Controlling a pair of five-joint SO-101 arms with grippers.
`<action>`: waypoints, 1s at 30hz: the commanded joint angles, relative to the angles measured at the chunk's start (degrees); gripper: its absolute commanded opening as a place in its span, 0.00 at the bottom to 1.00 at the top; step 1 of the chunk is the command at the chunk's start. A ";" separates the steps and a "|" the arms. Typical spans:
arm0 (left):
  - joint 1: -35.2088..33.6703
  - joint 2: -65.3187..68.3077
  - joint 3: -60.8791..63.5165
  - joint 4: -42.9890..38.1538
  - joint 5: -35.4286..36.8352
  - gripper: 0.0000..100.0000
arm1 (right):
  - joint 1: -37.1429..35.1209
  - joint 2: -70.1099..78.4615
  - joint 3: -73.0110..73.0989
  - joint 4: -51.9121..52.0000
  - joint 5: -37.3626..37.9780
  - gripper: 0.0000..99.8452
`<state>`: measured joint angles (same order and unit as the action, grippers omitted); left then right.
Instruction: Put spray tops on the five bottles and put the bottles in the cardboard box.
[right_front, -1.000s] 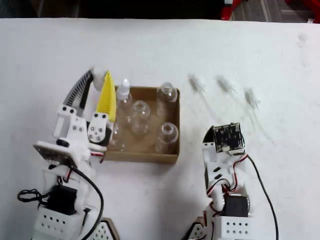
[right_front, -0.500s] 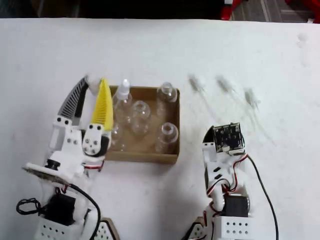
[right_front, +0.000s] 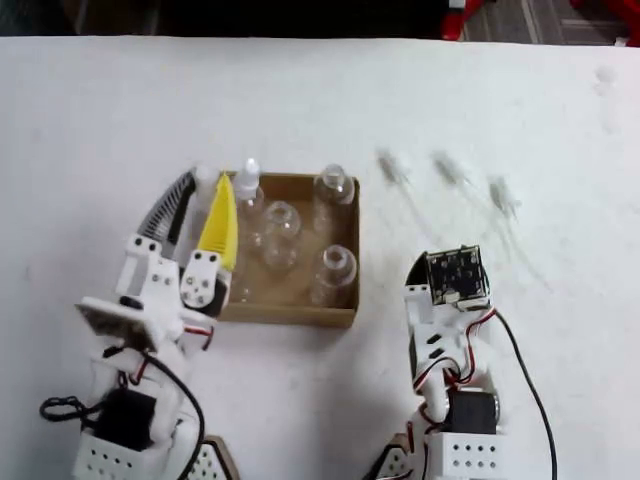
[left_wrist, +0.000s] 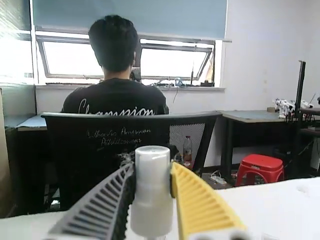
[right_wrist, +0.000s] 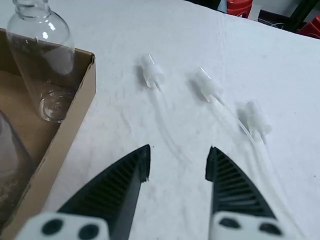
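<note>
White spray top (left_wrist: 152, 190) is clamped between the left tool's (right_front: 209, 184) fingers, with the cardboard box (right_front: 300, 314) just beside the tool, probably so it can cap a bottle (right_front: 280, 225) there. The right tool (right_wrist: 175, 162) hangs wide open and empty, with three loose tops (right_wrist: 205, 82) ahead of it on the bench (right_wrist: 150, 30).

Both arms are white printed shells around black servo blocks. The left arm (right_front: 150, 290) ends in the left tool (right_front: 207, 180), which has one yellow finger (right_front: 220, 225) and one dark grey ribbed finger (right_front: 170, 205). A black cable (right_front: 185, 390) loops by its base. The right arm (right_front: 445, 350) has a black square module (right_front: 455, 272) on top, thin red, white and black wires (right_front: 470, 335), and a black lead (right_front: 530, 390) curving to its base. The right tool (right_wrist: 177, 150) has two black ribbed fingers (right_wrist: 120, 185) on white mounts with dark screw holes (right_wrist: 65, 229).
</note>
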<state>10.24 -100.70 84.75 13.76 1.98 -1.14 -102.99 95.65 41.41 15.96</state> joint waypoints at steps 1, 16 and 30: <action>0.31 -0.66 2.20 0.35 1.14 0.02 | -0.04 -0.40 0.35 -1.19 0.62 0.16; -0.13 -0.75 2.20 13.27 1.23 0.02 | -0.04 -0.40 0.35 -1.27 0.62 0.16; -0.13 -0.75 2.11 19.43 1.23 0.02 | -0.04 -0.40 0.35 -1.27 0.62 0.16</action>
<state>10.24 -100.62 88.35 31.08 2.33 -1.14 -102.99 95.65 41.41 15.96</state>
